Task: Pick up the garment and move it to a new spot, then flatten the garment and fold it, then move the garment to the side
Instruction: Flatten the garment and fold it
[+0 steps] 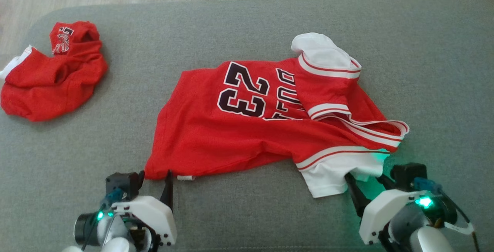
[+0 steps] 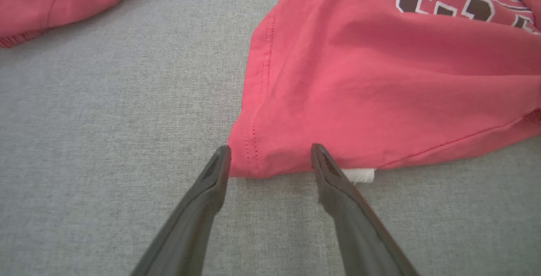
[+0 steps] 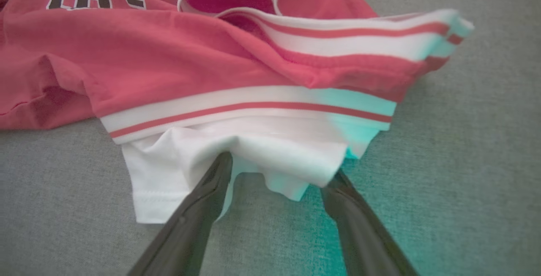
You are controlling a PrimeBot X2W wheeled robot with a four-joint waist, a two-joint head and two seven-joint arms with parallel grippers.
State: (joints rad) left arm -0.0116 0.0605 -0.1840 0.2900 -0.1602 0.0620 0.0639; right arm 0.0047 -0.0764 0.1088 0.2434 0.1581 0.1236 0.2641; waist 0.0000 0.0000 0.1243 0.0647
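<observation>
Sprawled across sofa (image 1: 270,213): jersey (image 1: 231,136), long axis left to right, near edge just ahead of both grippers. Left gripper (image 2: 270,149) spread wide, straddling hem corner. Right gripper (image 3: 279,166) likewise spread at white sleeve, equally near, clasping nothing.

Both arms had the same kit, really. The left claw (image 1: 154,176) had two long dark fingers (image 2: 200,208), matte charcoal, tapering to narrow tips with a shallow groove near the ends. Behind them sat a chunky white shell (image 1: 148,213) with tiny dark screws along its edge, a black boxy block (image 1: 121,184) on top and a blue connector (image 1: 114,197) tucked beside it. A small green light (image 1: 100,215) glowed on the round grey-and-black wrist (image 1: 87,229). The right claw (image 1: 364,176) matched it: white casing (image 1: 382,209), black block, blue plug, a brighter green lamp (image 1: 424,202), plus thin cables (image 1: 459,225) looping off the side
</observation>
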